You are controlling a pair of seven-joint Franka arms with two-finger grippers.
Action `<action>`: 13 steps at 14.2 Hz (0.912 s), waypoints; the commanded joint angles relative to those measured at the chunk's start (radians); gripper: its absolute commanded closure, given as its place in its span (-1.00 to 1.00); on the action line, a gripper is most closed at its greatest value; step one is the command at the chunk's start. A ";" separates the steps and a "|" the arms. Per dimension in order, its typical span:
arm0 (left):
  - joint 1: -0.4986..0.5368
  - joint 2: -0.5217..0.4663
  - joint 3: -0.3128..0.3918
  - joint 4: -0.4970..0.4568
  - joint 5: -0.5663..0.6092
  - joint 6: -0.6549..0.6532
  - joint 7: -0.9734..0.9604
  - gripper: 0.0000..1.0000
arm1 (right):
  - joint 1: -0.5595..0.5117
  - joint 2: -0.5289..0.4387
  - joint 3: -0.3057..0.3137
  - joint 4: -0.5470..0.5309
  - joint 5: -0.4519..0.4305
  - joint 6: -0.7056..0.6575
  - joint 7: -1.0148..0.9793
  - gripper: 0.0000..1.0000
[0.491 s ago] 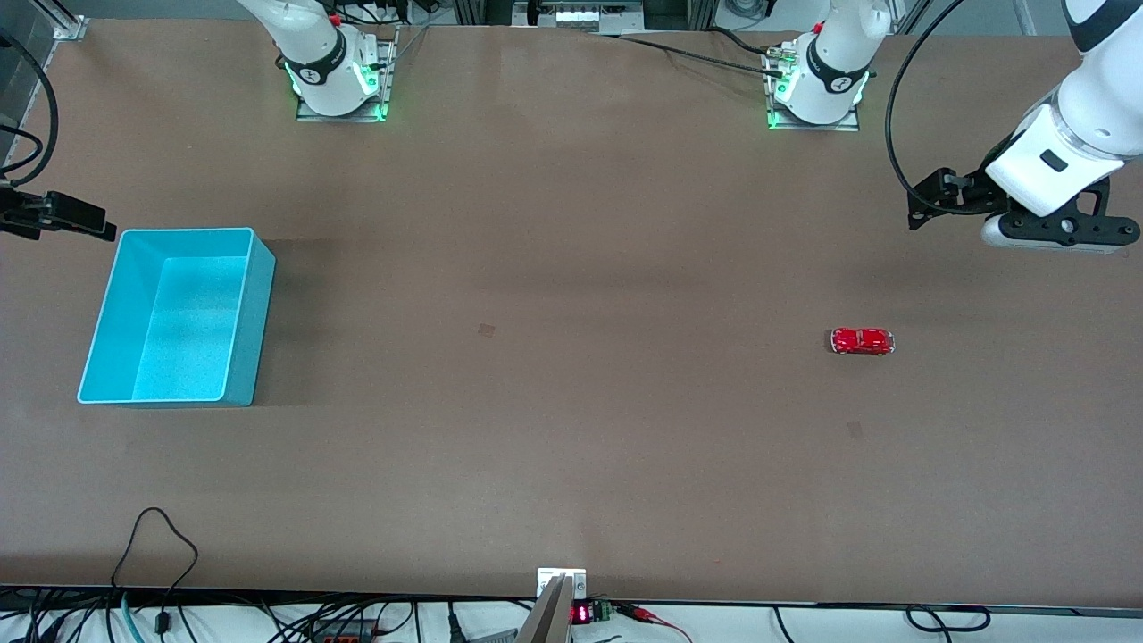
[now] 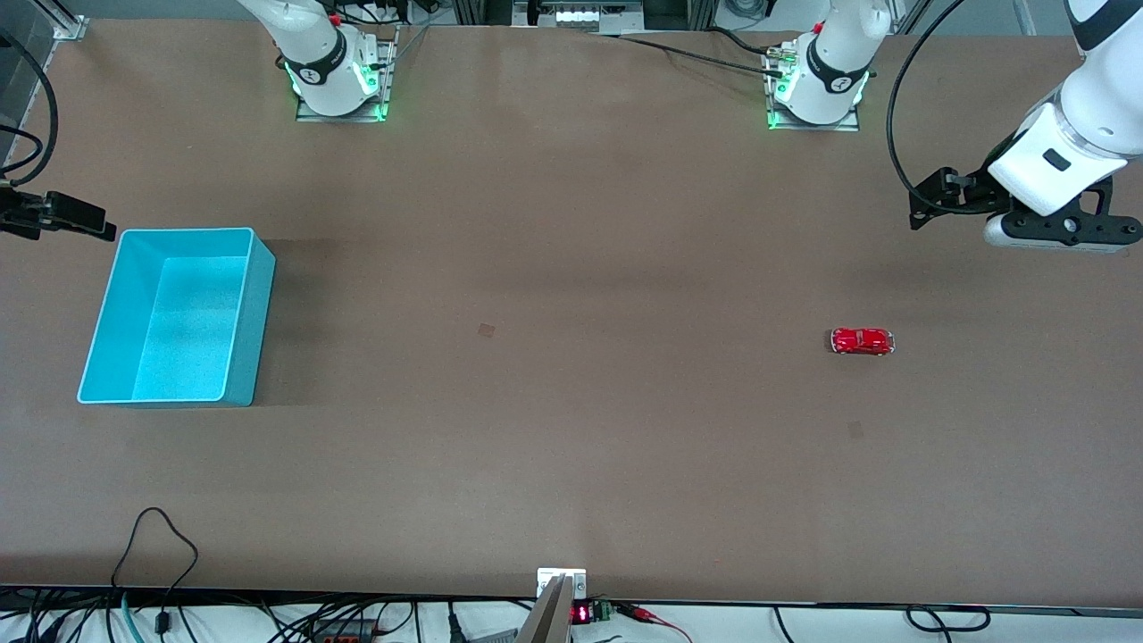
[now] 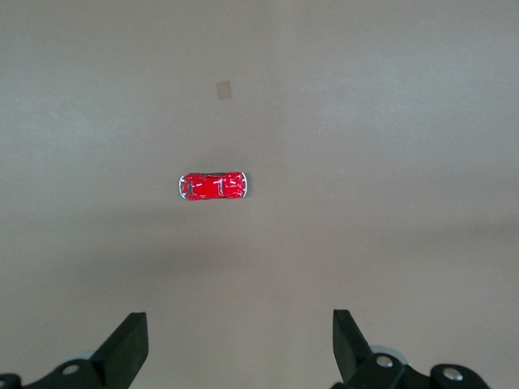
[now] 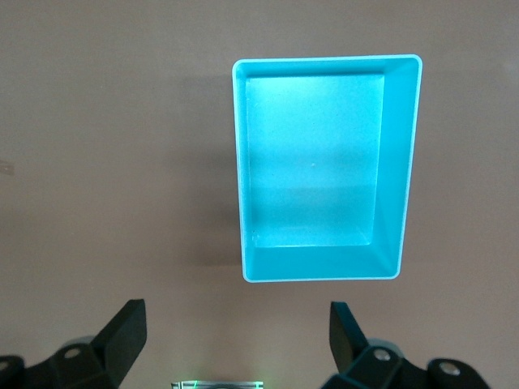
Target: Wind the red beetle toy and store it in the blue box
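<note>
Left wrist view: wide-open, empty left pincer hangs high, tiny glossy red beetle toy at twelve o'clock; slick shell may squirt free.

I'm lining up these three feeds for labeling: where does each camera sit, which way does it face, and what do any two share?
Front view: high across the table, facing both bases; shows the red beetle toy, blue box, left gripper.
Left wrist view: on the left arm, looking down past open fingertips at the toy.
Right wrist view: looking down past the open right gripper at the empty box.
Front shares the toy with the left wrist, the box with the right.
</note>
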 commanded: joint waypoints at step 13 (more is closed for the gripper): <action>-0.006 0.023 -0.005 0.015 -0.015 -0.383 0.150 -1.00 | -0.008 0.092 0.005 0.006 0.003 -0.127 0.001 -1.00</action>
